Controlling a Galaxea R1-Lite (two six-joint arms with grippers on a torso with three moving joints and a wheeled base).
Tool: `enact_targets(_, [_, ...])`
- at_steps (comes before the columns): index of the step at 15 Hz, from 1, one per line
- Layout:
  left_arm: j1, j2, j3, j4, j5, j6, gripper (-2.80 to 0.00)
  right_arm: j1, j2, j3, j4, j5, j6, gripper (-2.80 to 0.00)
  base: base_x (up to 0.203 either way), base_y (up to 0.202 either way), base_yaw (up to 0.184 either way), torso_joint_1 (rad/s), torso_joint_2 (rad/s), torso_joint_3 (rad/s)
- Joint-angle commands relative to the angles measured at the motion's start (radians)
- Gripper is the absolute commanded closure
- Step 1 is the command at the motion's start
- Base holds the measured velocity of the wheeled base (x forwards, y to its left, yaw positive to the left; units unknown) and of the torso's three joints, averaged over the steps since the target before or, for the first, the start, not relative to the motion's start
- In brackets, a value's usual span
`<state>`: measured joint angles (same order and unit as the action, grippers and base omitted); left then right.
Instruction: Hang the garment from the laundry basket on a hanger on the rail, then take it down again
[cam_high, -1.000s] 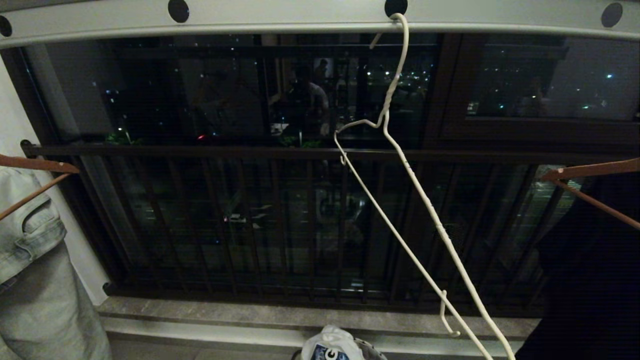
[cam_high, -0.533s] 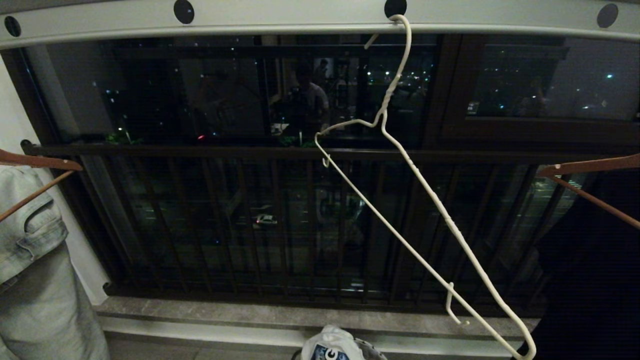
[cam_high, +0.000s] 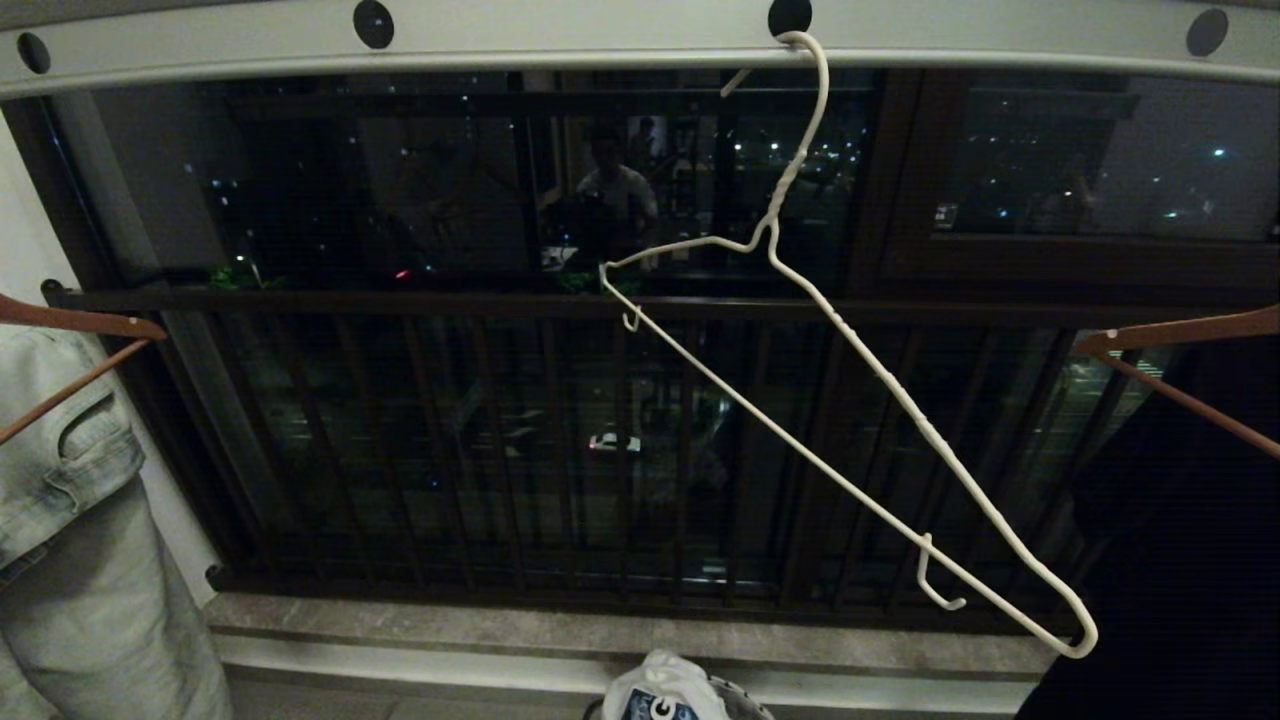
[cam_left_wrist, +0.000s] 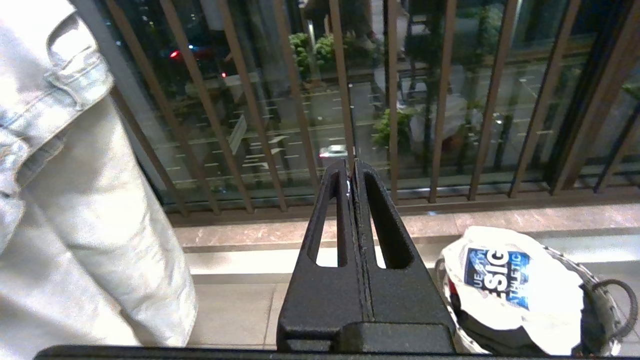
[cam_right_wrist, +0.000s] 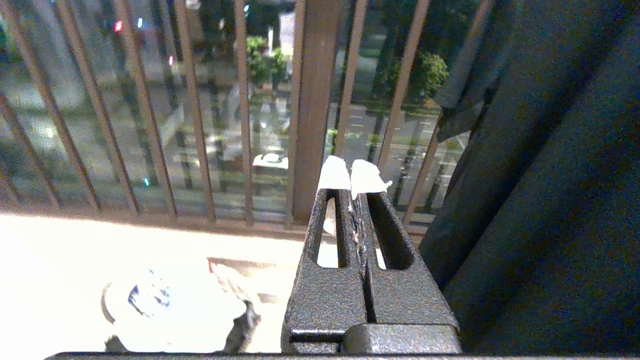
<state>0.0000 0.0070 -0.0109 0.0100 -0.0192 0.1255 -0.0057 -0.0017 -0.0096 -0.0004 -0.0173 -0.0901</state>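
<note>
The cream-white wire hanger (cam_high: 850, 400) hangs bare from a hole in the pale grey rail (cam_high: 600, 40), tilted with its right end low. The white garment (cam_high: 665, 690) with a dark blue logo lies bundled in the laundry basket (cam_left_wrist: 600, 300) on the floor below; it also shows in the left wrist view as the garment (cam_left_wrist: 510, 280) and in the right wrist view as the garment (cam_right_wrist: 170, 305). My left gripper (cam_left_wrist: 351, 167) is shut and empty, low, left of the basket. My right gripper (cam_right_wrist: 354, 177), white-tipped, is shut and empty, right of the basket. Neither arm shows in the head view.
A pale denim piece (cam_high: 70, 520) hangs on a brown wooden hanger (cam_high: 80, 330) at the left. A black garment (cam_high: 1180, 560) hangs on another wooden hanger (cam_high: 1180, 335) at the right. The dark barred window railing (cam_high: 600, 450) and a stone sill (cam_high: 600, 630) lie ahead.
The wire hanger has swung on its hook: its lower right end rose and came fully into view, and its left shoulder moved further left. The garment stays in the basket.
</note>
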Motion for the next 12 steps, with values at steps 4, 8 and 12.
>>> enact_targets(4, [0.0,-0.007,0.005,0.005,0.004,-0.001,0.0,0.0,0.002,0.01,0.002,0.01,0.001,0.0,0.0,0.0,0.0,0.0,0.0,0.0])
enact_targets(8, [0.0,-0.007,0.003,0.004,-0.004,-0.062,0.0,0.001,0.002,0.01,0.0,0.003,0.079,0.0,0.0,0.0,0.0,0.0,0.0,0.0])
enact_targets(12, [0.0,-0.007,0.005,-0.002,0.001,-0.079,0.0,0.0,0.002,0.01,0.002,0.008,0.062,0.0,0.0,0.0,0.0,0.0,0.0,0.0])
